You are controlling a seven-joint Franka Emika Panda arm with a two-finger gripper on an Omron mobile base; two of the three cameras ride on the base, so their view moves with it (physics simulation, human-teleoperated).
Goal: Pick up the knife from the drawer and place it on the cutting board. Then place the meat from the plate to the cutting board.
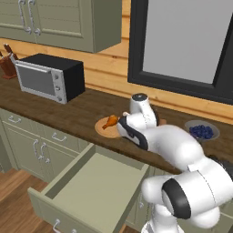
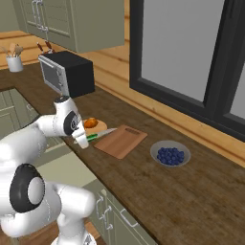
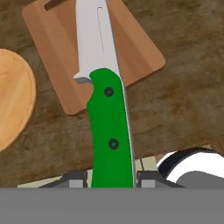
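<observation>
Along the dark wooden tabletop (image 2: 158, 186), items appear in no order of size. Below its edge, the drawer (image 1: 91, 191) stands pulled out and bare inside, its knife removed. On the surface, the cutting board (image 2: 120, 140) lies just beside the plate (image 1: 103, 129), a layout that keeps both transfers short. The meat (image 1: 109, 121) rests on that plate. The end effector (image 3: 112, 177) pinches the knife (image 3: 110, 131) by its green handle, leaving the blade free and projecting over the board, apparently ready for lowering.
</observation>
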